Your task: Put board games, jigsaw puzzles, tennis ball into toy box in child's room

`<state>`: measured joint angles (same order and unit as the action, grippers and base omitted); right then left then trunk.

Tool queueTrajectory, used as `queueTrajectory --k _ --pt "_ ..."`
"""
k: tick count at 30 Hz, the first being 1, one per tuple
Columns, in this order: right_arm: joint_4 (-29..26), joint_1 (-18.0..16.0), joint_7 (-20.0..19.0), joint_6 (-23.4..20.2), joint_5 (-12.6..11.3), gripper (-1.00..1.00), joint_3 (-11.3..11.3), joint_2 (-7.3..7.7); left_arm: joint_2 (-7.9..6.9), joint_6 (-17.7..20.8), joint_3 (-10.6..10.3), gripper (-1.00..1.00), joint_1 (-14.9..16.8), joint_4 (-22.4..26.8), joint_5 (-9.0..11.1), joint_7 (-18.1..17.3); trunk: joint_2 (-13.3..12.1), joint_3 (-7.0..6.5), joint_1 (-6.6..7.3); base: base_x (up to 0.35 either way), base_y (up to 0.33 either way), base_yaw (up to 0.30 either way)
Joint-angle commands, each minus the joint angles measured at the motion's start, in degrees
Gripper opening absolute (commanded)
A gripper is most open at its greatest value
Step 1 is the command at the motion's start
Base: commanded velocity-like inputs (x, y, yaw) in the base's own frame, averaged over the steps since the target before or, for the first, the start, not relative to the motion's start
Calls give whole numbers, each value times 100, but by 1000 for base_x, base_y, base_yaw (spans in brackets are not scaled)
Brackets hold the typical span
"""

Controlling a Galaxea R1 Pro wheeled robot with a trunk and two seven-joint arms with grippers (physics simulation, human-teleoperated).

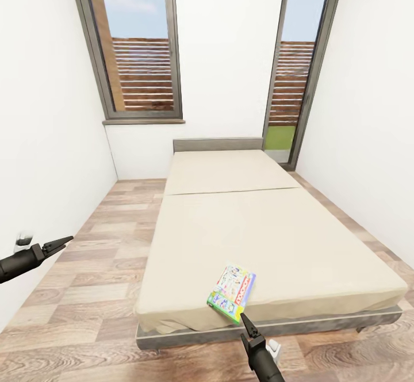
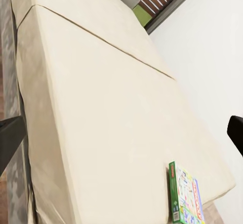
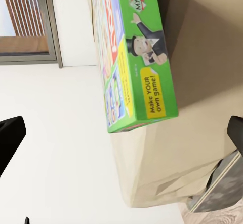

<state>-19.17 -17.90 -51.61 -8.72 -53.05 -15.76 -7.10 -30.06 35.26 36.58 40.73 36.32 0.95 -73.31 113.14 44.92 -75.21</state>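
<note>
Green-edged board game [image 1: 232, 293] lies flat, long axis toward the headboard; right gripper [image 1: 248, 325] spread open.

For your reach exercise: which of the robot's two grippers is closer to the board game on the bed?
The right gripper, just below the board game at the bed's foot; the left gripper hangs over the floor.

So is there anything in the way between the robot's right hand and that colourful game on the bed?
No, nothing visible. The right gripper sits just below the board game, which lies at the near edge of the bed. Only open air separates them.
</note>
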Motion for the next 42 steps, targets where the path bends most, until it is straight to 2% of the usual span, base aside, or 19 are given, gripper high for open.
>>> queueTrajectory --k 1,42 --pt "1 -3 -15 -60 -56 100 -6 -2 0 60 7 100 4 -2 7 -16 2 5 1 6 2 0" --pt "1 -3 -14 -60 -56 100 -6 -2 0 59 7 100 5 -2 7 -16 2 5 1 62 12 0"
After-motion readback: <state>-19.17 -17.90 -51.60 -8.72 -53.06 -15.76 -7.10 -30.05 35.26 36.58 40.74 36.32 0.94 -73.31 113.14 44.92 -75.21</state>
